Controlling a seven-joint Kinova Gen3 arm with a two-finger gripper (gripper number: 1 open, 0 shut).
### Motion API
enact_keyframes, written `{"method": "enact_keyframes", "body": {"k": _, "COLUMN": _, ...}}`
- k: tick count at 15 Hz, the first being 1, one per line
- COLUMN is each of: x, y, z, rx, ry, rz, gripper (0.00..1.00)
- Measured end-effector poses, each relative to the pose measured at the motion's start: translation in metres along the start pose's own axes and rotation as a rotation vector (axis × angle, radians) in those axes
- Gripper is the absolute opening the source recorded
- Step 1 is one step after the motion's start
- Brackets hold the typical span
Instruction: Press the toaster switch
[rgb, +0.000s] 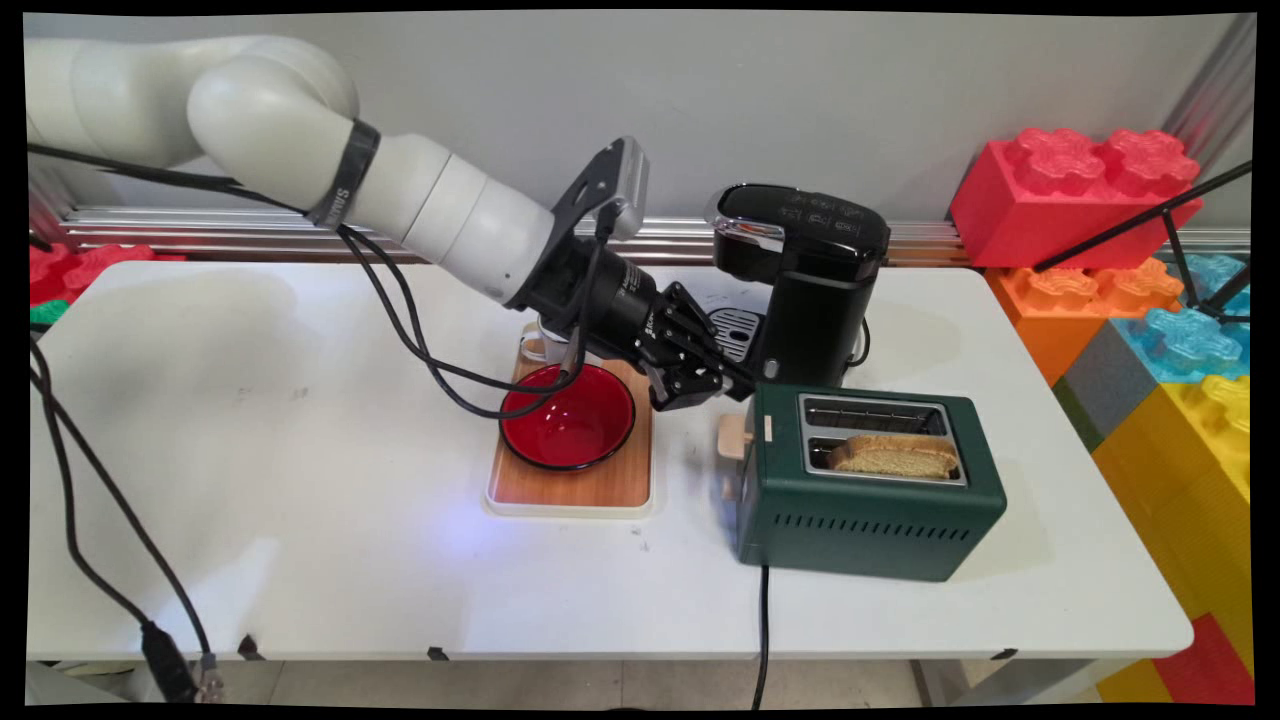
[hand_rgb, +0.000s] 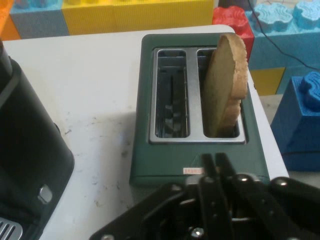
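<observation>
Claw (hand_rgb: 216, 161) pinched together, empty – at green toaster's (rgb: 868, 520) lever end, right of table's (rgb: 300, 560) middle; toast (hand_rgb: 226, 85) in one slot (coffee machine (rgb: 810, 290) just behind).

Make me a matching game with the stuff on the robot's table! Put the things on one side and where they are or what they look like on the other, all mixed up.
Things:
1. slice of toast
2. red bowl
3. coffee machine
4. gripper

Descriptions:
A. black, standing behind the toaster
B. sitting on the wooden board
C. sticking up out of one slot of the green toaster
D. fingers closed together, at the toaster's lever end

Pairs: 1-C, 2-B, 3-A, 4-D
</observation>
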Motion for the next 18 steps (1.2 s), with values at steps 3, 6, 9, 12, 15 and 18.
{"method": "enact_keyframes", "body": {"k": 3, "x": -0.008, "y": -0.002, "z": 0.003, "rx": -0.004, "ry": 0.022, "rz": -0.008, "gripper": 0.00}}
{"method": "enact_keyframes", "body": {"k": 6, "x": -0.016, "y": -0.004, "z": 0.007, "rx": -0.011, "ry": 0.048, "rz": -0.020, "gripper": 0.00}}
{"method": "enact_keyframes", "body": {"k": 9, "x": -0.025, "y": -0.006, "z": 0.014, "rx": -0.021, "ry": 0.070, "rz": -0.030, "gripper": 0.00}}
{"method": "enact_keyframes", "body": {"k": 12, "x": -0.036, "y": -0.007, "z": 0.020, "rx": -0.031, "ry": 0.089, "rz": -0.037, "gripper": 0.00}}
{"method": "enact_keyframes", "body": {"k": 15, "x": -0.046, "y": -0.008, "z": 0.025, "rx": -0.039, "ry": 0.102, "rz": -0.039, "gripper": 0.00}}
{"method": "enact_keyframes", "body": {"k": 18, "x": -0.056, "y": -0.010, "z": 0.029, "rx": -0.043, "ry": 0.109, "rz": -0.038, "gripper": 0.00}}
